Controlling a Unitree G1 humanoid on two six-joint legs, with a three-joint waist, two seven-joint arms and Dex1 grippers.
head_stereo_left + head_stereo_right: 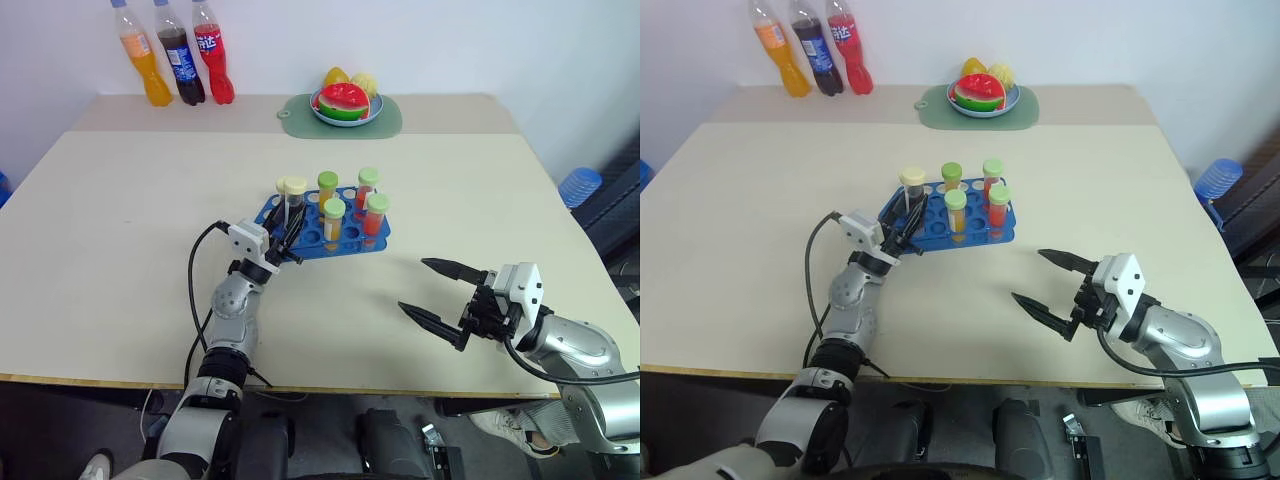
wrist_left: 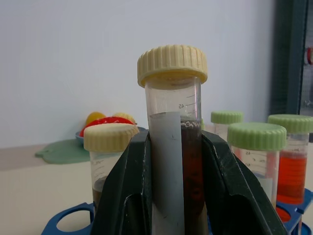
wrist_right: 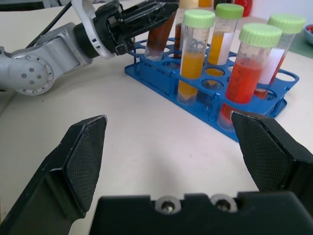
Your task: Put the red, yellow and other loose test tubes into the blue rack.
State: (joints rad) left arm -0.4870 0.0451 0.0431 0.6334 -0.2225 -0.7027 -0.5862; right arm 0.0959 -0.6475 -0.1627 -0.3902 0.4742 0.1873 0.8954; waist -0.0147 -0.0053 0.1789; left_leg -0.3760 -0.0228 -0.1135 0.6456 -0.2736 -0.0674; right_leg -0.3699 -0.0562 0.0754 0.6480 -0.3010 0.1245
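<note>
The blue rack (image 1: 350, 240) stands mid-table and holds green-capped tubes, two of orange-yellow liquid (image 1: 333, 222) and two of red liquid (image 1: 375, 218). At the rack's left end my left gripper (image 1: 288, 232) is shut on a cream-capped tube of brown liquid (image 2: 190, 166). That tube leans a little, with its lower end down at a rack hole. A second cream-capped tube (image 2: 110, 147) stands in the rack beside it. My right gripper (image 1: 413, 285) is open and empty, low over the table in front of and to the right of the rack.
Three soft-drink bottles (image 1: 180, 55) stand at the back left. A plate of fruit (image 1: 345, 105) sits on a green mat at the back centre. A blue stool (image 1: 578, 185) is off the table's right edge. A black cable (image 1: 195, 260) loops by my left arm.
</note>
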